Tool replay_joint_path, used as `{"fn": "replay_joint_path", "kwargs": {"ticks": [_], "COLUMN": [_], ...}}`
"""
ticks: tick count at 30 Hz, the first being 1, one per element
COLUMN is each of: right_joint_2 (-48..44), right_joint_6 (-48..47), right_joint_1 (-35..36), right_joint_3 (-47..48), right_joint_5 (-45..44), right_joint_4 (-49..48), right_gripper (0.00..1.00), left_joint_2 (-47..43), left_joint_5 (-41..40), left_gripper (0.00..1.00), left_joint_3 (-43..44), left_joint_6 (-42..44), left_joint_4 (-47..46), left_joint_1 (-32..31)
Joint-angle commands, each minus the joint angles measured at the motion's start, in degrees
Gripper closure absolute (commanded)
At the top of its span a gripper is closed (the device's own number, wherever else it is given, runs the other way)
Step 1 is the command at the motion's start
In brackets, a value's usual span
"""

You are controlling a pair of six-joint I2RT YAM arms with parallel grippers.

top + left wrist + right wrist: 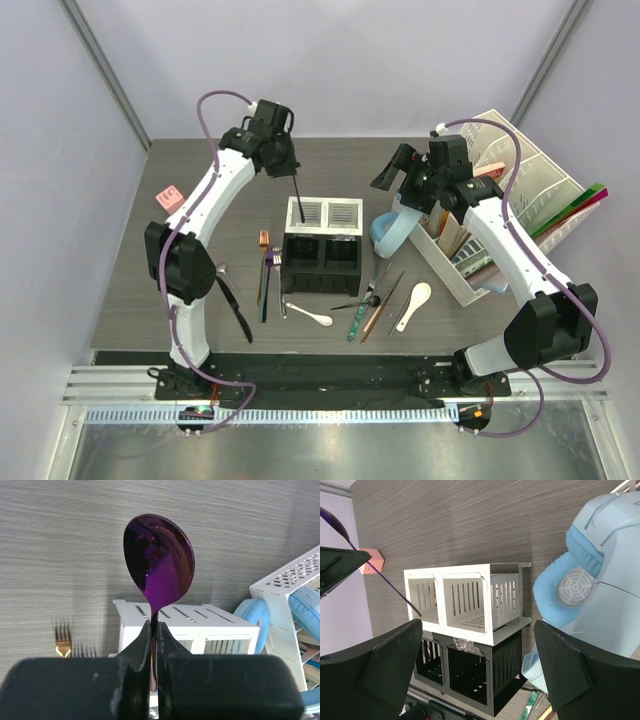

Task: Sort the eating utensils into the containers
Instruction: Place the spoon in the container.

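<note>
The left arm rises from its base and bends inward over the table, its left gripper (154,630) pinched tight on the neck of the purple spoon (159,560). The left wrist view shows the bowl standing clear beyond the fingertips. The right wrist view shows the slim handle slanting down to the left white-rimmed compartment of the caddy (322,262). The right arm arches up from its base, its right gripper (479,650) spread wide and empty above the caddy, beside the light blue headphones (590,580). The top view shows the rest on the table: copper fork (264,240) and purple fork (272,262) left of the caddy, white soup spoon (312,316), chopsticks (385,300) and green-patterned piece (357,322) in front.
</note>
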State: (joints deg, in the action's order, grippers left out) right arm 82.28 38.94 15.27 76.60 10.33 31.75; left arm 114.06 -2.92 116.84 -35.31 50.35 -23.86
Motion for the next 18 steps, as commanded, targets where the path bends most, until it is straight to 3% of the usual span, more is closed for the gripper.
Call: {"fn": "replay_joint_path", "kwargs": {"ticks": [1,6,10,13,18], "right_joint_2": [-0.1,1.21,1.21,1.39,1.21], "right_joint_6": [-0.27,-0.27,0.61,0.79,1.49], "right_joint_1": [-0.24,-0.33,-0.32,-0.15,0.2], "right_joint_3": [1.36,3.38,3.12,2.94,1.63], "right_joint_5": [1.62,4.61,4.79,5.05,4.53], "right_joint_4": [0.07,-0.81,-2.04,-2.13,-3.0], "right_gripper": [0.0,0.0,0.0,0.0,0.0], "left_joint_2": [-0.06,-2.6,-8.76,-13.59,-16.06], "left_joint_5": [-3.67,-8.05,-11.05,-13.41,-18.35], "left_gripper": [1.0,1.0,1.0,1.0,1.0], "left_joint_3": [-2.57,-10.46,-26.52,-32.87,-35.18], "left_joint_6": [2.7,6.04,7.36,8.06,9.29], "left_joint_4": [-6.83,-11.12,-19.55,-24.49,-25.3], "left_joint_1": [-3.38,-7.42,-10.24,-11.12,-11.74]}}
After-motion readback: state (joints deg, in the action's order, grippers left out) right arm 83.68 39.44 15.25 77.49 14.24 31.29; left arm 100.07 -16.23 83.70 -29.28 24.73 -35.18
